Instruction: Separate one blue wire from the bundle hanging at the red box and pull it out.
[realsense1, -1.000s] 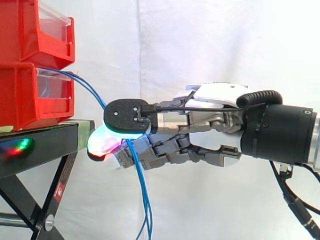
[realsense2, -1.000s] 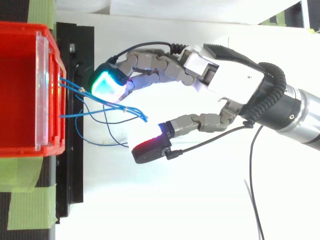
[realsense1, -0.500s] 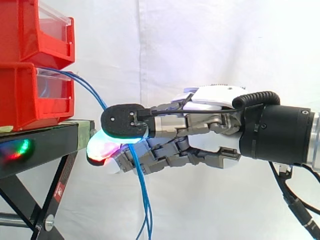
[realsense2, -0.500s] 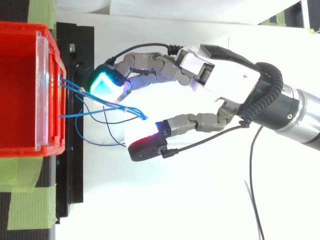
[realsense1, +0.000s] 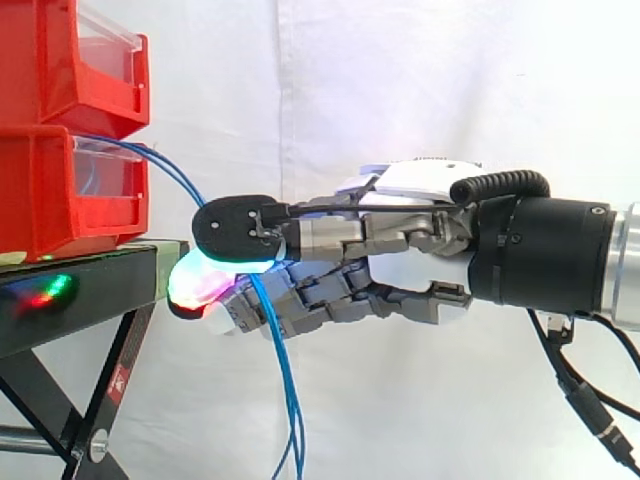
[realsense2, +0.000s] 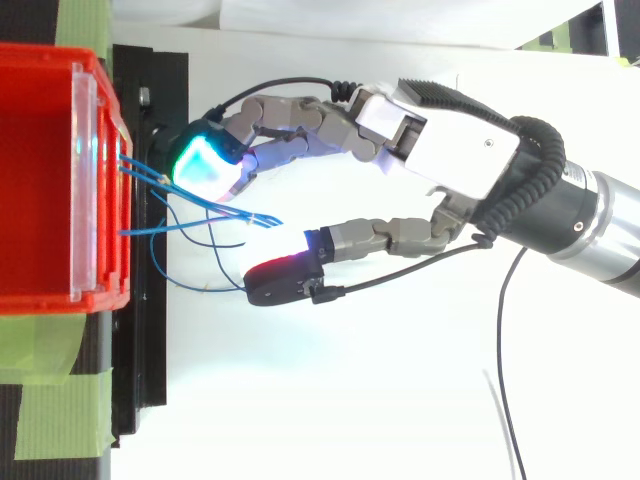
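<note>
A bundle of thin blue wires (realsense1: 286, 385) leaves the front of the lower red box (realsense1: 60, 195), arcs out and hangs down past the stand. From above, the blue wires (realsense2: 196, 226) fan out from the red box (realsense2: 40, 180) over the stand's edge. My hand (realsense1: 420, 240) reaches in from the right at wire height and is open. From above, my hand (realsense2: 455, 150) has its cyan-glowing fingertips (realsense2: 205, 167) on the far side of the wires and its red-glowing thumb (realsense2: 283, 281) on the near side. The wires run through the gap, with no wire pinched.
A second red bin (realsense1: 70, 60) sits stacked on the lower box. Both rest on a black stand (realsense1: 80, 290) with slanted legs. Green tape (realsense2: 50, 410) marks the stand's top. A white curtain hangs behind.
My hand has moved left, closer to the red box. The thumb has swung in toward the wires, narrowing the gap to the fingertips. The wires have barely shifted.
</note>
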